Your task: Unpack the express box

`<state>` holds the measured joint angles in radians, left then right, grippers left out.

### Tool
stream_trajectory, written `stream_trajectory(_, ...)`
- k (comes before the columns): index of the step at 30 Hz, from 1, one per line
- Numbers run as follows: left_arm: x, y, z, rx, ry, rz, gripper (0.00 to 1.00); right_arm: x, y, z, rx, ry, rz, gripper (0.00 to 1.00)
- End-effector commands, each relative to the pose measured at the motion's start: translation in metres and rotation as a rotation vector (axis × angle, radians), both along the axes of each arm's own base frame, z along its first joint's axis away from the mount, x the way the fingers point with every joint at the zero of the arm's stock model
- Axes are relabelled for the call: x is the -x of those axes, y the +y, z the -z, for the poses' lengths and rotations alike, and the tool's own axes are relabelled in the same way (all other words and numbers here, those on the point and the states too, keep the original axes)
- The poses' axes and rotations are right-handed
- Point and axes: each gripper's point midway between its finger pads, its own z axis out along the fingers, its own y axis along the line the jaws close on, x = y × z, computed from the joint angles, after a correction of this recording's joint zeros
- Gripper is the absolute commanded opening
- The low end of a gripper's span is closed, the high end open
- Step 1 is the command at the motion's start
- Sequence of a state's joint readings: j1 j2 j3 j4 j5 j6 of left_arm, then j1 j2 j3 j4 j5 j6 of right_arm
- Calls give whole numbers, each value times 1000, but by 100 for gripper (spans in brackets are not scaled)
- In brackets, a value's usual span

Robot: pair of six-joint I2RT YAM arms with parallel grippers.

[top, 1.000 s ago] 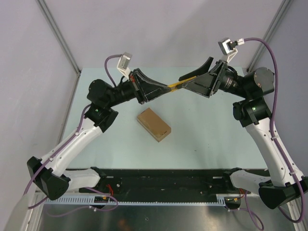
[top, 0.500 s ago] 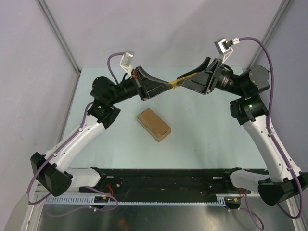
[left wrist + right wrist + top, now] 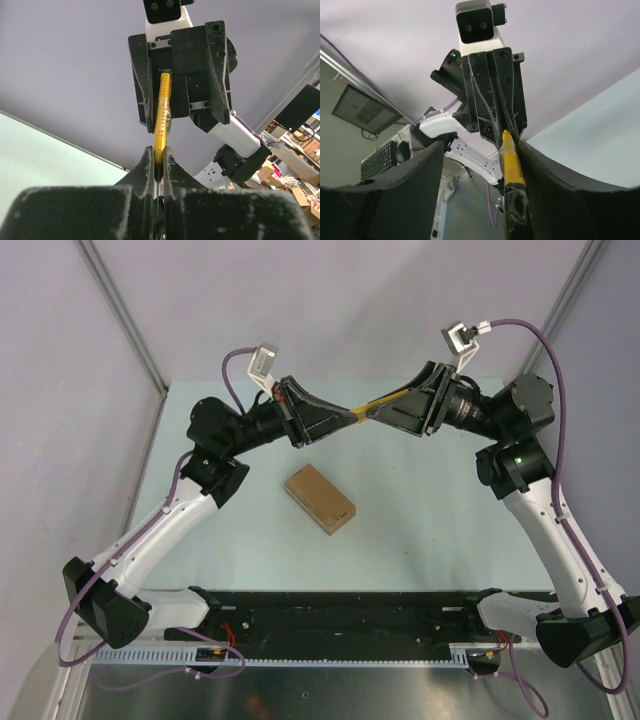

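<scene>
The express box (image 3: 319,498), a small closed brown carton, lies flat on the pale table, below both grippers. My left gripper (image 3: 350,418) is raised above the table's far half and shut on one end of a yellow-and-black utility knife (image 3: 378,404). In the left wrist view its jaws (image 3: 159,154) pinch the yellow knife (image 3: 163,107). My right gripper (image 3: 388,412) faces it, open, with the knife's other end between its fingers. In the right wrist view the knife (image 3: 512,167) lies against one finger (image 3: 555,187) of the right gripper (image 3: 485,187); the other finger stands well apart.
The pale green table (image 3: 440,510) is walled by grey panels at the back and sides, with metal posts at the far corners. A black rail (image 3: 340,610) carrying the arm bases runs along the near edge.
My right gripper has partly closed, and its fingers straddle the knife. My left arm shifted slightly with the knife. The box has not moved.
</scene>
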<state>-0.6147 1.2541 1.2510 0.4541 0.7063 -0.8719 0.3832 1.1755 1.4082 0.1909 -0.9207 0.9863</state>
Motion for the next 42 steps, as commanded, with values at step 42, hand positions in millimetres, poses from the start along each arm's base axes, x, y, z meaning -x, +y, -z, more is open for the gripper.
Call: stream_trajectory(42,3,7,6,-26,19,-21,0,9,-2,5,44,-45,20,32)
